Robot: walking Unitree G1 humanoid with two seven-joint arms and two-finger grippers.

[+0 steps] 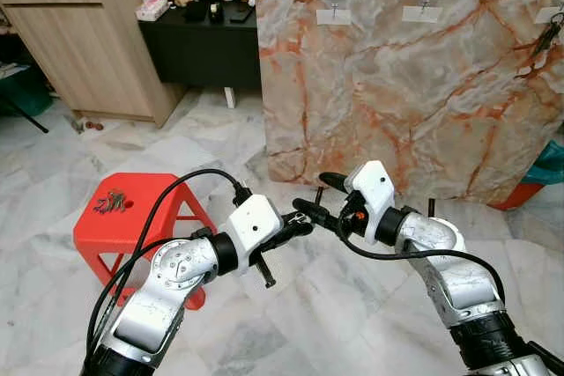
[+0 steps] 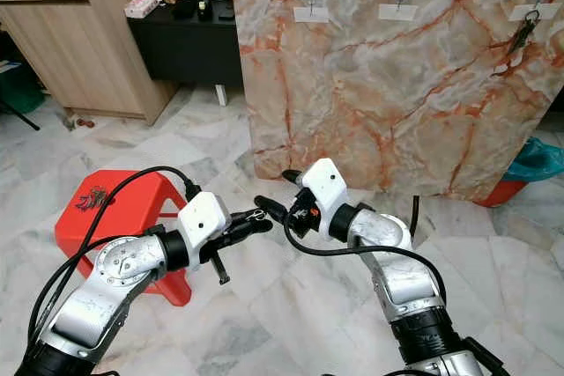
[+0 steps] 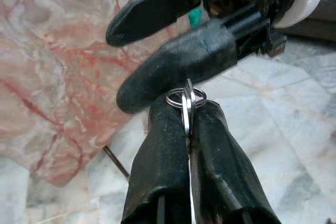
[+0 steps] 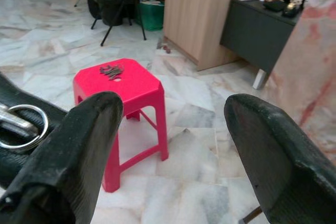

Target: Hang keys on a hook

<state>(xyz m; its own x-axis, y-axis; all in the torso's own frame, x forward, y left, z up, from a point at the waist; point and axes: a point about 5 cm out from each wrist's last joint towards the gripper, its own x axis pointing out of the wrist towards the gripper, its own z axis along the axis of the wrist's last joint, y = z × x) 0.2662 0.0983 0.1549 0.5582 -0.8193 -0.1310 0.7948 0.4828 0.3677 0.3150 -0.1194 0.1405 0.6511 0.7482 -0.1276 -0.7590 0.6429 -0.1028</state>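
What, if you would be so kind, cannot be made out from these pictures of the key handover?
- Key: left wrist view, blade mostly buried between the left gripper fingers; ring and head show.
- Spare keys on the red stool: head views, too small to count.
- Keys already hung on the marble panel: left eye view, cut off by the edge.
- Right gripper: right wrist view, finger bases cropped.

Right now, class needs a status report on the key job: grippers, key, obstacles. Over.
Left gripper shut on key, ring showing. Right gripper open, fingers beside the ring. Hooks on marble panel ahead. More keys on red stool.
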